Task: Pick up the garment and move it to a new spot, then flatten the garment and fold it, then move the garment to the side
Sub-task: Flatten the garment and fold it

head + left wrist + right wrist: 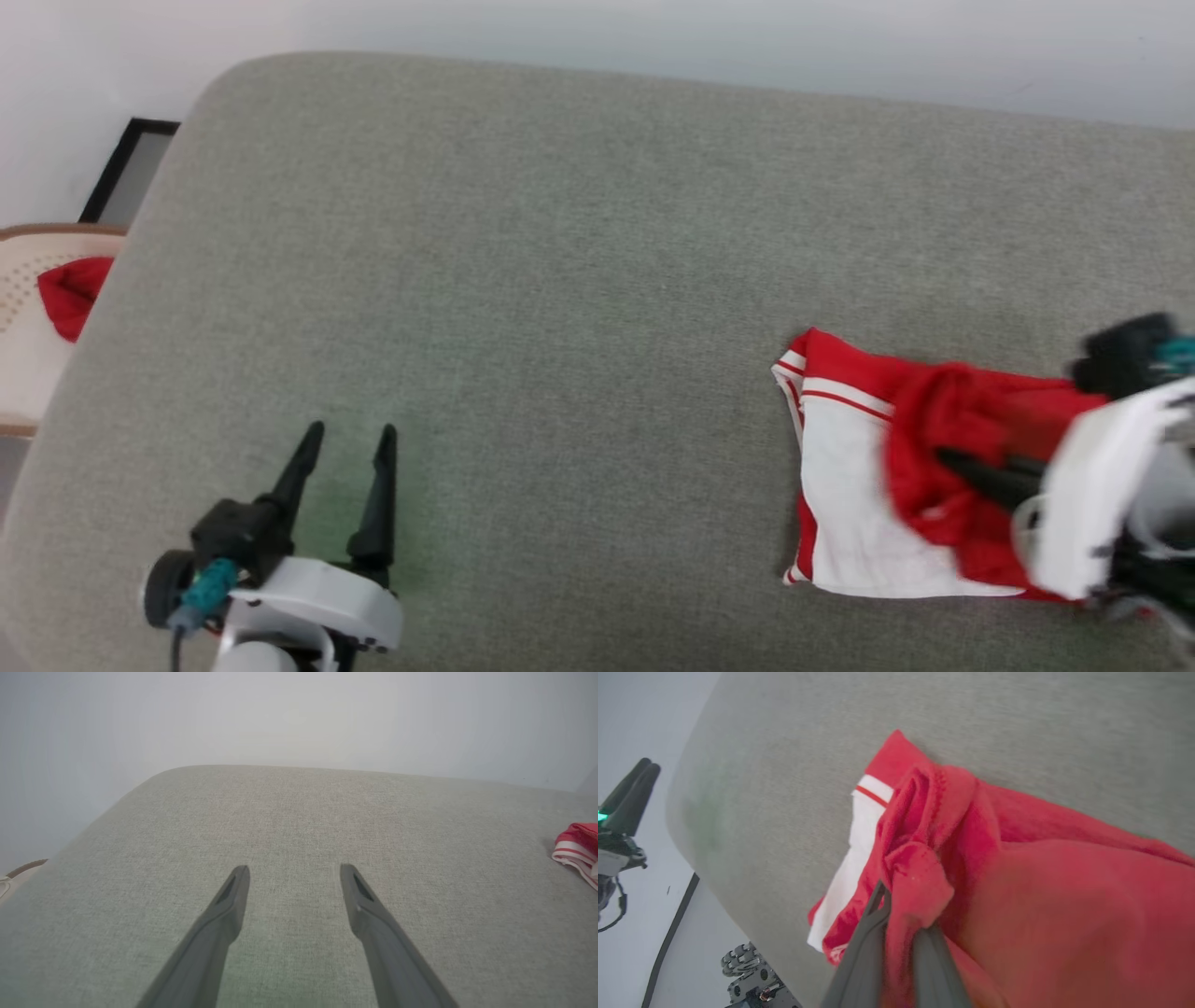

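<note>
The garment, red with white panels and striped trim, lies bunched near the right front of the grey padded surface. My right gripper reaches in from the right and is shut on a raised fold of the garment's red cloth. In the right wrist view the garment bulges over the right gripper, hiding one fingertip. My left gripper stands open over bare surface at the lower left, far from the garment. The left wrist view shows the left gripper holding nothing and the garment's edge at far right.
A pale chair holding another red cloth stands off the surface's left edge. A black-framed panel lies on the floor behind it. A white wall runs along the back. In the right wrist view, the left gripper shows at left.
</note>
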You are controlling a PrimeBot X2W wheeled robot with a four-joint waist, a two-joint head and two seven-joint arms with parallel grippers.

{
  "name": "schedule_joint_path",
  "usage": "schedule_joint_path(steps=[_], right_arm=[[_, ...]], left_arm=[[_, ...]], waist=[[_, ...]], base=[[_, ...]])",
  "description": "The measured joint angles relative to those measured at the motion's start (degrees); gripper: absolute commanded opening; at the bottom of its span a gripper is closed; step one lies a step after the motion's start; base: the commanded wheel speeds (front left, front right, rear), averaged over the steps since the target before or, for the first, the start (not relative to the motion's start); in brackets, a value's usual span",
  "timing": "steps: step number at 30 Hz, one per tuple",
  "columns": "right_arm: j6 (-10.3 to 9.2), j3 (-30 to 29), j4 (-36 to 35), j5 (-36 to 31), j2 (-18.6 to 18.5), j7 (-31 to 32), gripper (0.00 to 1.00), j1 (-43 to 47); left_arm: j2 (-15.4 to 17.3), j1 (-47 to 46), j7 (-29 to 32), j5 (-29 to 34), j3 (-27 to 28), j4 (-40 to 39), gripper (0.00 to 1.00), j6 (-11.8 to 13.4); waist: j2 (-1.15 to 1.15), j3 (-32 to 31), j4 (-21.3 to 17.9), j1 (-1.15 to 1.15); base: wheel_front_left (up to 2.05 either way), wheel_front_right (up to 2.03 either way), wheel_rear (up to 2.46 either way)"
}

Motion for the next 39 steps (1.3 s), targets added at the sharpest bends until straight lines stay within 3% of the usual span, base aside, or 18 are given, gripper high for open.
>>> schedule_joint_path(steps=[6, 14, 16, 17, 18, 19, 29, 39], right_arm=[[0.0, 8.48, 1.67, -0.48, 2.71, -1.09, 0.0, -4.11], [0.0, 13.01, 11.25, -2.72, 3.08, -7.51, 0.0, -6.37], [0.0, 13.11, 13.22, -2.34, 3.37, -9.54, 0.43, -6.45], [0.0, 13.46, 14.0, -2.27, 3.32, -10.36, 0.43, -6.56], [0.0, 13.91, 14.59, -2.09, 3.3, -11.06, 0.75, -6.66], [0.0, 14.1, 15.03, -1.65, 3.37, -11.98, 1.0, -6.67], [0.0, 14.77, 16.72, 0.75, 2.67, -21.07, 1.0, -7.88], [0.0, 14.12, 24.19, -1.69, -2.22, -43.35, 1.0, -6.27]], left_arm=[[-1.35, -0.83, 0.0, -0.32, -1.27, 0.45, 1.0, -0.01], [-2.25, -2.11, -0.01, -1.34, -2.71, 1.64, 1.0, -0.01], [-2.26, -2.21, 0.0, -1.43, -2.7, 1.88, 1.0, -0.01], [-2.25, -2.21, 0.0, -1.46, -2.69, 1.97, 1.0, -0.01], [-2.21, -2.19, 0.0, -1.54, -2.64, 2.05, 1.0, -0.01], [-2.16, -2.15, 0.0, -1.78, -2.55, 2.14, 1.0, 0.0], [-0.94, -0.78, -0.01, -3.93, -2.07, 3.33, 1.0, 0.0], [0.43, -0.68, 0.0, -4.53, -2.37, 5.67, 1.0, 0.0]], waist=[[0.0, 0.29, 1.22, 0.0], [0.0, 0.28, 2.68, 0.0], [0.0, 0.12, 2.75, 0.0], [0.0, -0.04, 2.71, 0.0], [0.0, -0.21, 2.62, 0.0], [0.0, -0.43, 2.5, 0.0], [0.0, -2.95, -0.61, 0.0], [0.0, -5.42, -4.21, 0.0]], base=[[0.0, 0.0, 0.0], [0.0, 0.0, 0.0], [0.0, 0.0, 0.0], [0.0, 0.0, 0.0], [0.0, 0.0, 0.0], [0.0, 0.0, 0.0], [0.0, 0.0, 0.0], [0.0, 0.0, 0.0]])
